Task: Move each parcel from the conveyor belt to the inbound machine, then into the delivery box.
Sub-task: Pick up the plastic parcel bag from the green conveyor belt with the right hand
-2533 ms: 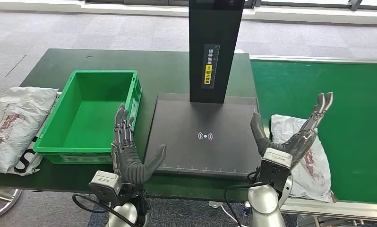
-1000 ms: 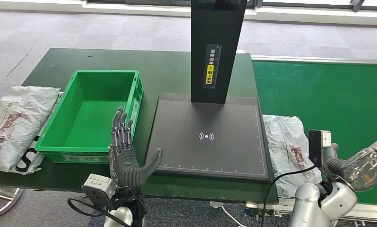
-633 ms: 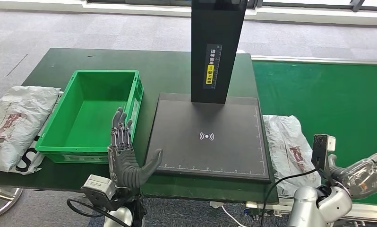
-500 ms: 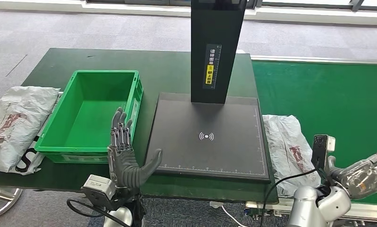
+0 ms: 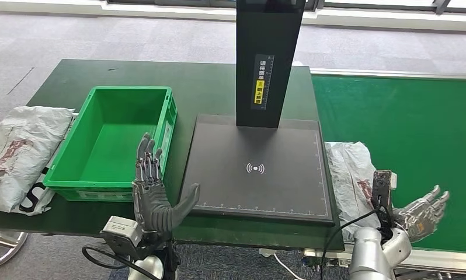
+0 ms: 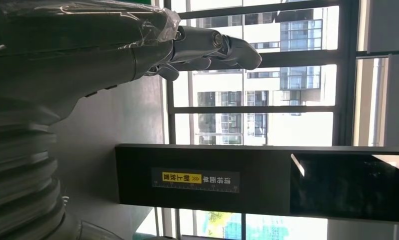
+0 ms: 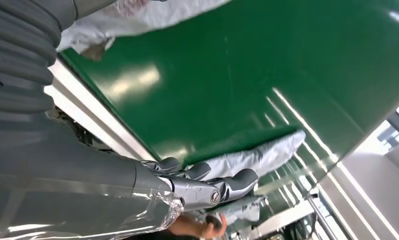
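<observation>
Nearby, green box (image 5: pixel 111 140) flanks scanner plate (image 5: pixel 256 169); parcel (image 5: pixel 350 175) beside.

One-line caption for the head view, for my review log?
Right hand open beside a grey parcel at the belt's edge; left hand raised, open.

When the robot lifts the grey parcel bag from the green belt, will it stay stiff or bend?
The parcel bag is wrinkled plastic film lying flat on the belt, so it will probably sag and fold. Its glossy surface may be slippery. It looks thin, so likely light.

Bright, even daylight throughout; windows (image 6: pixel 267 75) blow out white, and the green belt (image 7: pixel 237 75) shows blurred glare.
</observation>
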